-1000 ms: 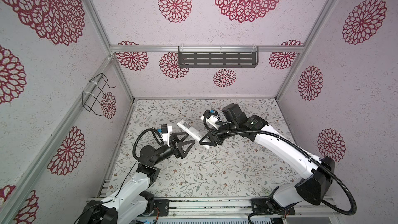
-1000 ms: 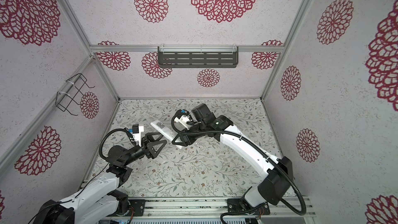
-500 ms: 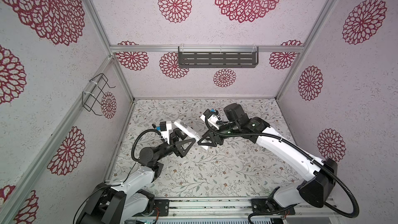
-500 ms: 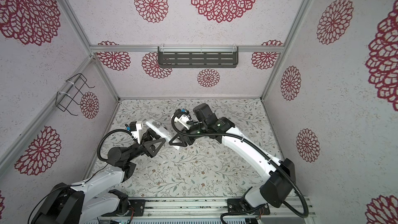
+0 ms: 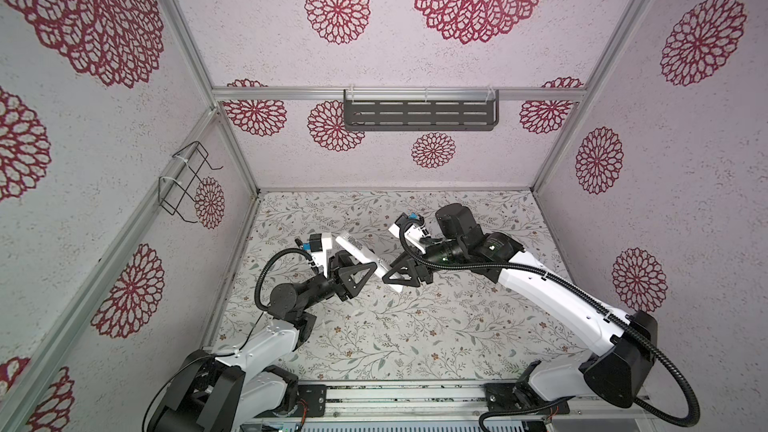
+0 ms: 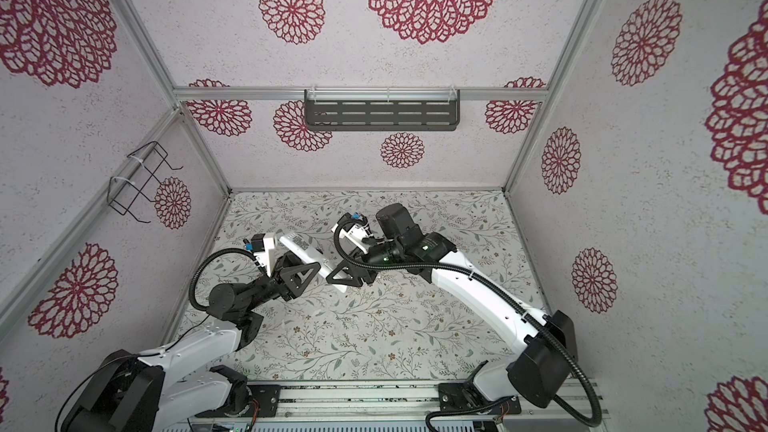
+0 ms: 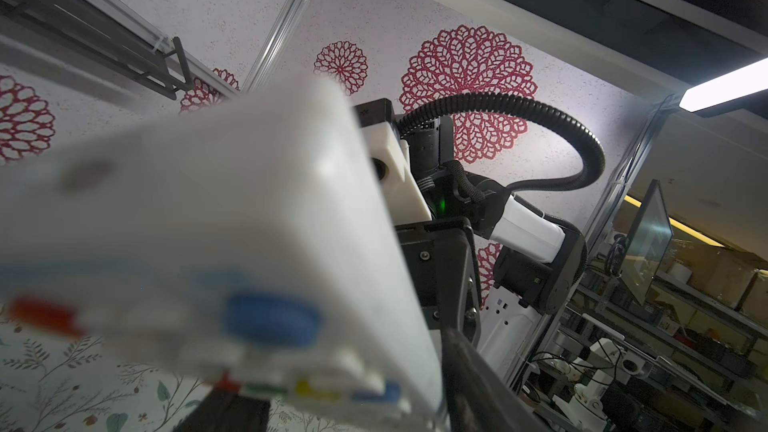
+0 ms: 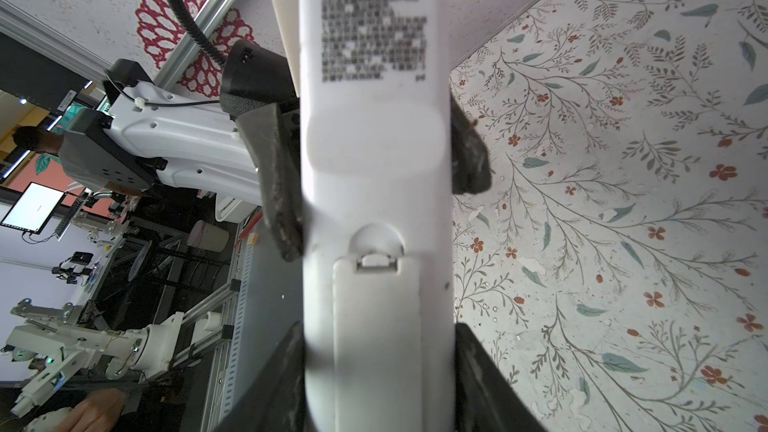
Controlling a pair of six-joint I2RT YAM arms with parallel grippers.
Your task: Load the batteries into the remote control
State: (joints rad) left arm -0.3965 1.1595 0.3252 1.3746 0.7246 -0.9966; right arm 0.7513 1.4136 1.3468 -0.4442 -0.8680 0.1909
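The remote control (image 5: 357,248) (image 6: 301,248) is a long white bar held slanting in the air above the table, between the two arms. My right gripper (image 5: 392,278) (image 6: 336,278) (image 8: 378,380) is shut on its lower end, one finger on each long side. My left gripper (image 5: 361,270) (image 6: 307,270) (image 7: 353,401) is closing round its middle. Its fingers (image 8: 276,176) stand on either side of it in the right wrist view. The remote's plain back (image 8: 374,160) faces that camera, with printed text and a closed battery cover (image 8: 376,326). The coloured buttons (image 7: 270,317) show blurred in the left wrist view. The batteries are out of view.
The floral table mat (image 5: 415,326) lies under both arms. A dark slotted shelf (image 5: 419,114) hangs on the back wall and a black wire basket (image 5: 187,182) on the left wall. Metal rails (image 5: 415,398) run along the front edge.
My left gripper has come up to the remote from the left with open jaws and is closing them on its middle. The right gripper has kept its hold and barely moved.
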